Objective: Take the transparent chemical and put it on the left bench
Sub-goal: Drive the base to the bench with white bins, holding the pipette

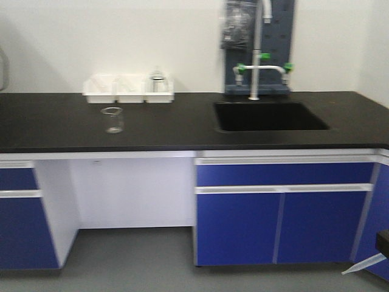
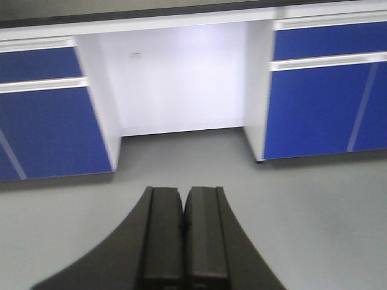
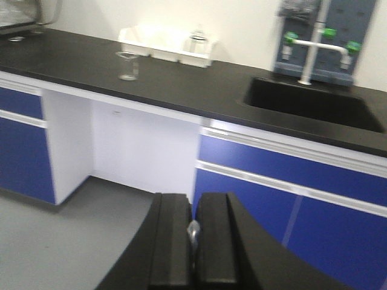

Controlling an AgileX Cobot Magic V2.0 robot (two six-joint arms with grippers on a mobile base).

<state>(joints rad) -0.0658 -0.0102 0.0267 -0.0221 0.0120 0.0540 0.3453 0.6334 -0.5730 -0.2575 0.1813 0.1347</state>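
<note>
Fronting black worktop [image 1: 55, 131] with beaker [image 1: 112, 120], bins [image 1: 129, 90], sink [image 1: 267, 115]; left fingers [image 2: 163, 235] closed, right fingers [image 3: 214, 241] pinching dropper [image 1: 364, 264].

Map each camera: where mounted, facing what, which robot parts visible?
Exterior front: stands back, squarely facing the left bench with beaker, bins, sink; a black part at right edge.
Left wrist: low, facing cabinets and floor; left gripper shut.
Right wrist: faces the bench obliquely; right gripper shut on a clear dropper.
Shared: front and right wrist both show beaker, bins, sink.
</note>
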